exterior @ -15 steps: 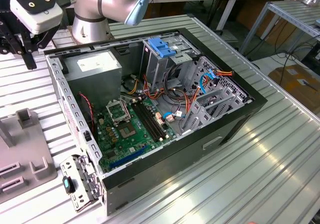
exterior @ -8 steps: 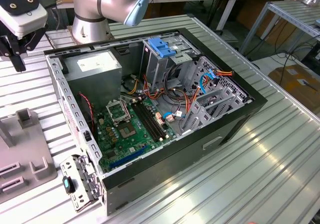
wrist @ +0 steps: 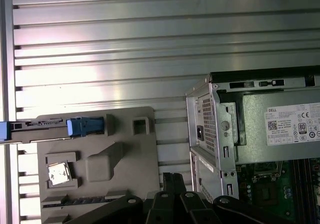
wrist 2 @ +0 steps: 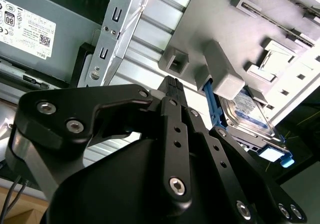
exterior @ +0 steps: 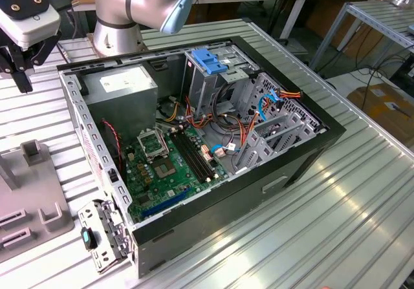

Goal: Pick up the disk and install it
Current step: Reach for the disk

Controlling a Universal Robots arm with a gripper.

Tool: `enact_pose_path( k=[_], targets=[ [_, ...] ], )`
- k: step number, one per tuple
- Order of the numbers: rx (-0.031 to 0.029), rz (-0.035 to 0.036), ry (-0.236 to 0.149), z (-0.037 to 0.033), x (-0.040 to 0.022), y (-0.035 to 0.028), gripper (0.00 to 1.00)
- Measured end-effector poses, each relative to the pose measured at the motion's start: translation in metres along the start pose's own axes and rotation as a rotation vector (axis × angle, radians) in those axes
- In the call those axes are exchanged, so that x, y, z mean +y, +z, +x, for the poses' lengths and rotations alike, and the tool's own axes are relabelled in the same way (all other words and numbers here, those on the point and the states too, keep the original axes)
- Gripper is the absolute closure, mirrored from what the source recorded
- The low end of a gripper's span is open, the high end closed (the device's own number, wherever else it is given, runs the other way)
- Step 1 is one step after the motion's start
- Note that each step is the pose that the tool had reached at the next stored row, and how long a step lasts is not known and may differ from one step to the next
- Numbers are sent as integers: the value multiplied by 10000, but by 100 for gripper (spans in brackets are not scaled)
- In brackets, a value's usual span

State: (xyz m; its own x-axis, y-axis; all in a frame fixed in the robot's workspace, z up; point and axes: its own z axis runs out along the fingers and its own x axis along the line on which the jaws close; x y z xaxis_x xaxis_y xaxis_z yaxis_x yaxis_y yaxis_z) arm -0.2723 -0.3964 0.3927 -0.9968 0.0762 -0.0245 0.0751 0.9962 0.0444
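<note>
The black gripper (exterior: 22,74) hangs over the ribbed aluminium surface (exterior: 336,218). In the first wrist view its fingers are drawn together with nothing between them. The flat metal disk (wrist 2: 247,111), with a white-and-blue label and blue plastic side rails, stands on edge in a slot of the grey plastic fixture plate (wrist: 125,139), below the gripper and off to one side, clear of its tips. On the gripper's other side sits the open black computer case (exterior: 294,166) with its grey power supply box (exterior: 123,85).
</note>
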Motion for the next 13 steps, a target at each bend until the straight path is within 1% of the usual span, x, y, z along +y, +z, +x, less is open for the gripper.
enact_pose_path(
  k=[5,6,8,13],
  targets=[
    [1,1,1,15,-1,-1,89],
    [1,0,0,21,-2,0,89],
    [-1,0,0,55,-4,0,89],
    [1,0,0,75,-6,-1,89]
  ],
)
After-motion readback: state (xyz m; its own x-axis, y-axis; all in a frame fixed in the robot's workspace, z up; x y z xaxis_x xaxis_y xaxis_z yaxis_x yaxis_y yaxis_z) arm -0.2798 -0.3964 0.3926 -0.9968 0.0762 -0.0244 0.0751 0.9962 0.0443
